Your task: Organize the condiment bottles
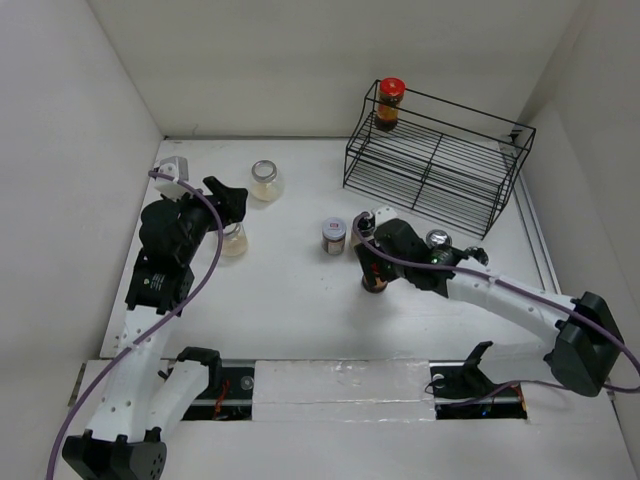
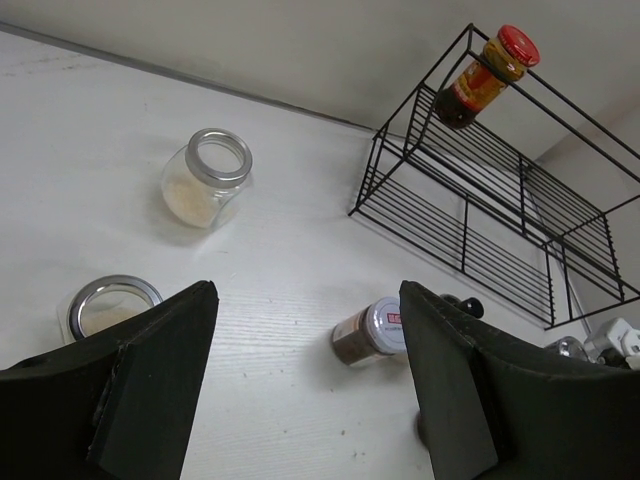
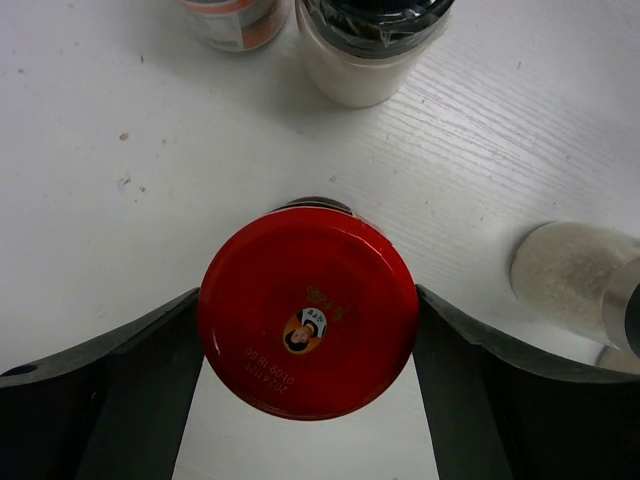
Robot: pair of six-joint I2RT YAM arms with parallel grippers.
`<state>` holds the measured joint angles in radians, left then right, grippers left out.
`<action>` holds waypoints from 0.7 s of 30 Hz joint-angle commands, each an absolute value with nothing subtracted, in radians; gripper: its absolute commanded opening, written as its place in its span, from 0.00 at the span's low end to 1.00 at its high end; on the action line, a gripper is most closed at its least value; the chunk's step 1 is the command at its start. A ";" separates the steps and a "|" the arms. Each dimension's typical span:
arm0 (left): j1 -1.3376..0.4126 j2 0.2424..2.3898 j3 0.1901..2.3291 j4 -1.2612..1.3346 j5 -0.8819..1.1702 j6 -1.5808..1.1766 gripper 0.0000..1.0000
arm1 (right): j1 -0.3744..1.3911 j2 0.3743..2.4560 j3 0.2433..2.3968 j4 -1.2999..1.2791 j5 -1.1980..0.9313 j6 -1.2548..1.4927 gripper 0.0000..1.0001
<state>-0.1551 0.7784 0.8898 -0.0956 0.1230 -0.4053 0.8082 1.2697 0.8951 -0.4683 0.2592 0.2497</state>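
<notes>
The red-lidded bottle (image 3: pixel 308 315) is seen upright on the bench (image 3: pixel 90 150), its lid flanked from above by the right fingers (image 3: pixel 110 400), though an actual squeeze cannot be told, while the left fingers (image 2: pixel 150 390) are held apart, empty, well off.

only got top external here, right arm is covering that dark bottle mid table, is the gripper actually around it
Observer: Yes. The right wrist view shows the red-lidded bottle upright between the jaws of the right gripper, one close on each side. I cannot tell whether they press it.
Operator: anything crowding it
Observer: A pale shaker with a black cap stands just beyond it, with a clear gap between them.
Operator: left gripper holding anything
Observer: No. The left wrist view shows the left gripper open, with nothing between its jaws.
</notes>
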 commanded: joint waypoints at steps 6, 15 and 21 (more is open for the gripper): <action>-0.150 0.788 0.890 -0.054 0.156 -0.411 0.68 | 0.844 1.197 0.931 -0.403 0.363 0.239 0.64; -0.150 0.798 0.890 -0.054 0.156 -0.411 0.67 | 0.868 0.980 1.081 -0.364 0.337 0.089 0.61; -0.150 0.798 0.890 -0.044 0.167 -0.411 0.66 | 0.683 1.128 1.354 -0.187 0.272 -0.021 0.61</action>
